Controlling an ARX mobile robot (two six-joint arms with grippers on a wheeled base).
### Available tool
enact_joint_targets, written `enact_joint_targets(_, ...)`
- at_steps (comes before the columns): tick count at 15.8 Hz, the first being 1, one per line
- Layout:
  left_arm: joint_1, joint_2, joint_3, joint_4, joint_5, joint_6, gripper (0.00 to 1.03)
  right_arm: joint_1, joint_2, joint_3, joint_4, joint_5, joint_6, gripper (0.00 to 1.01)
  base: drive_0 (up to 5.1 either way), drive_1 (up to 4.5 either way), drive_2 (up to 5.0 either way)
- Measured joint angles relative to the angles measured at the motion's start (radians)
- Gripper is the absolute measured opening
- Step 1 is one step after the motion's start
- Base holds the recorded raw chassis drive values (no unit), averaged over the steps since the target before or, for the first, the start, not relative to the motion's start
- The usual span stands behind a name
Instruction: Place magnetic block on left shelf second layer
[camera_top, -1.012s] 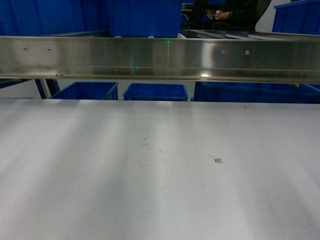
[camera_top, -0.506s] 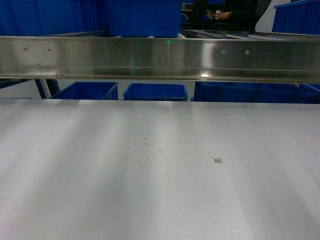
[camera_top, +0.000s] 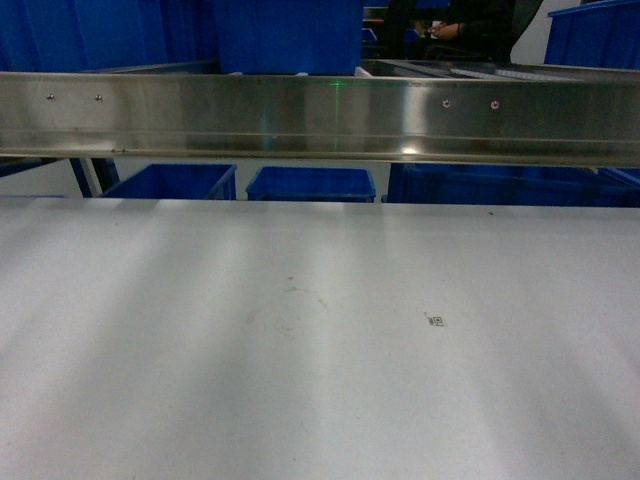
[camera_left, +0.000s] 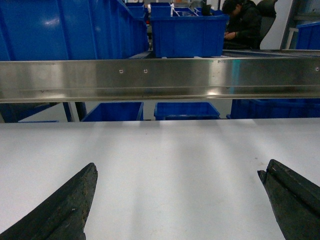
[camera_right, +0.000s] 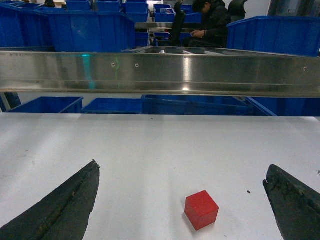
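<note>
One red magnetic block (camera_right: 201, 209) lies on the one white counter (camera_right: 150, 150). One steel rail (camera_top: 320, 115) crosses the head view, with three blue bins (camera_top: 310, 183) showing beneath it. One seated person (camera_right: 207, 22) appears behind. Each wrist view shows one claw, left (camera_left: 180, 200) and right (camera_right: 182, 200), with two fingers (camera_right: 65, 207) apiece.

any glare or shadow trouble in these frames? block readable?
Head view: the steel rail carries glare spots and a green dot; soft shadow bands cross the white table; no block visible. Right wrist view: the red magnetic block is sharp, between the open right gripper fingers. Left wrist view: similar rail glare.
</note>
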Motion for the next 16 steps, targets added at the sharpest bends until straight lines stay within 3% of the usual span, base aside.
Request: enact_joint_targets(16, 0.000, 0.000, 0.000, 0.000, 0.000, 0.000, 0.98, 0.000, 0.000, 0.000, 0.000, 0.000, 0.000, 0.98, 0.0, 0.00, 0.0)
